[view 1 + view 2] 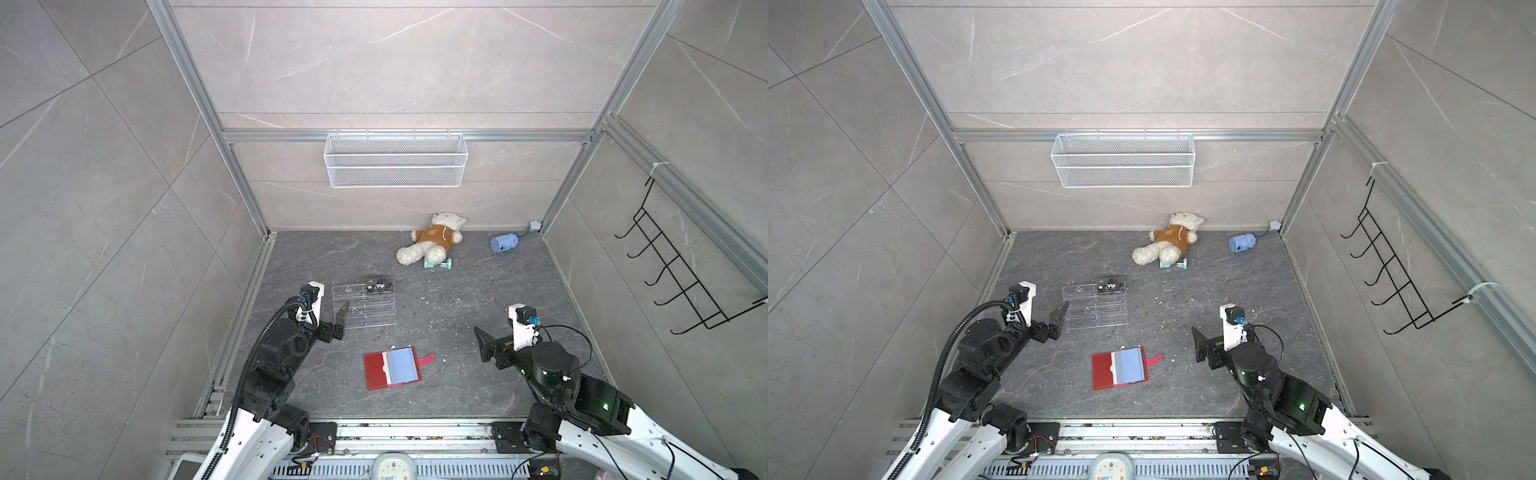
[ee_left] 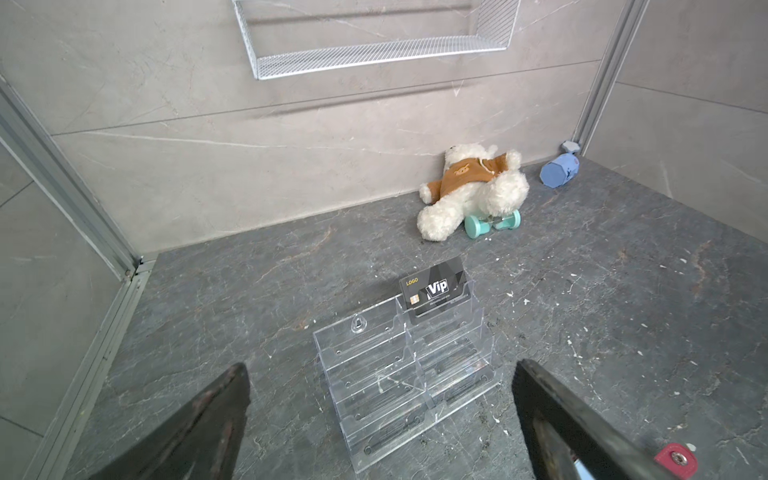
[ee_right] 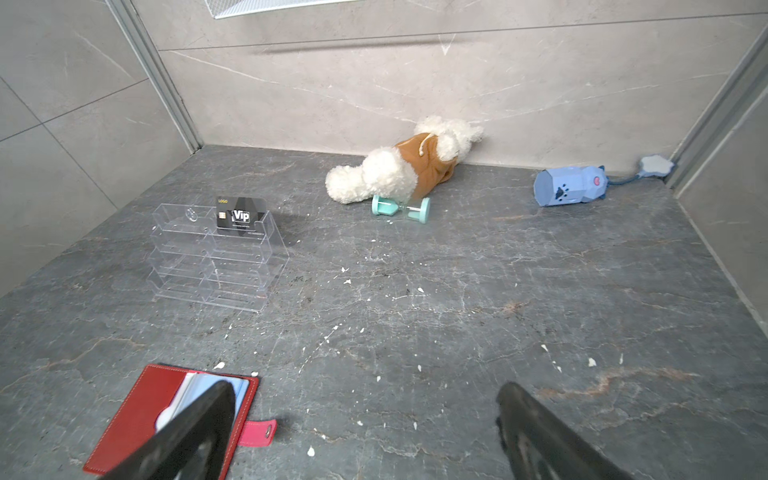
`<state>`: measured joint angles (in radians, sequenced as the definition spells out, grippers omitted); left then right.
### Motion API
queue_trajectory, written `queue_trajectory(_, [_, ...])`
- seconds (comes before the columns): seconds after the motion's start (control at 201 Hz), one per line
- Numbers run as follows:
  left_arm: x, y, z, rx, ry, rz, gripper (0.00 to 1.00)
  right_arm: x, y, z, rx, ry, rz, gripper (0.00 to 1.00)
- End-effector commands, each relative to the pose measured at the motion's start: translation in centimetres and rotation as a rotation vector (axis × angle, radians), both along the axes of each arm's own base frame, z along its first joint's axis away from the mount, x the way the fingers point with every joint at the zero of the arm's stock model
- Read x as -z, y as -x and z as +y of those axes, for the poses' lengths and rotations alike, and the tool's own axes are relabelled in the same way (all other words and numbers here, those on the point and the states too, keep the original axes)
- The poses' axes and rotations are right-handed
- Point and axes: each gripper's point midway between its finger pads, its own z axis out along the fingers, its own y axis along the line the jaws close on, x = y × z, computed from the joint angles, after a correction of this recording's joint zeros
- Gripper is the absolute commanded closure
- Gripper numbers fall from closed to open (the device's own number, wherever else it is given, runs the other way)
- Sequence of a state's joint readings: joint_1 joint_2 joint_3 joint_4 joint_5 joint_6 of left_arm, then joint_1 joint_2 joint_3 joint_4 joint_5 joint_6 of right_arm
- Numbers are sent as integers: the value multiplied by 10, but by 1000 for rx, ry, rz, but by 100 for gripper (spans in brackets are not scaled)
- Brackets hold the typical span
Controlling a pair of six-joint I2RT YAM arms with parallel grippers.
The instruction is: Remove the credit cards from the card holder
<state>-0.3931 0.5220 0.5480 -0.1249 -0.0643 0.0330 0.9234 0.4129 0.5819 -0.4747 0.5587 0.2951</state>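
Low at centre in both top views, the card holder (image 1: 392, 368) was laid open on the desk (image 1: 457, 299). A credit card (image 1: 379, 286) was propped in a clear rack (image 1: 363, 308) up-left of it. The left end effector (image 1: 342, 319) and right end effector (image 1: 481, 344) were spread wide, nothing gripped.

Dark card (image 2: 434, 293): white "Vip", small "LOGO"

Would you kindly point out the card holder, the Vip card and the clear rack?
Card holder (image 1: 375, 371): in a top view, on its red cover.
Vip card (image 2: 434, 291): left wrist view, middle of its face.
Rack (image 3: 220, 258): right wrist view, on a middle tier.
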Motion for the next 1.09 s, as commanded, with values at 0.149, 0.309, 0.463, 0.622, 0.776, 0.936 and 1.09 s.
queue_trajectory(0.149, [-5,-18,2,-53,34,-61,0,13,-4,-10,58,41,-13,0])
queue_trajectory(0.309, [3,-23,2,-63,18,-61,0,21,-10,-7,70,74,-12,0])
queue_trajectory(0.463, [11,-29,0,-68,5,-51,0,26,-19,-3,86,114,-13,0])
queue_trajectory(0.622, [20,-37,0,-79,-10,-55,0,34,-29,2,84,125,-9,0])
queue_trajectory(0.776, [27,-44,-2,-84,-34,-55,0,42,-42,-2,105,129,10,0])
queue_trajectory(0.936, [33,-53,-1,-95,-53,-63,0,54,-57,-6,127,129,34,0])
queue_trajectory(1.09, [46,-65,3,-114,-62,-47,0,64,-77,-10,144,129,53,0])
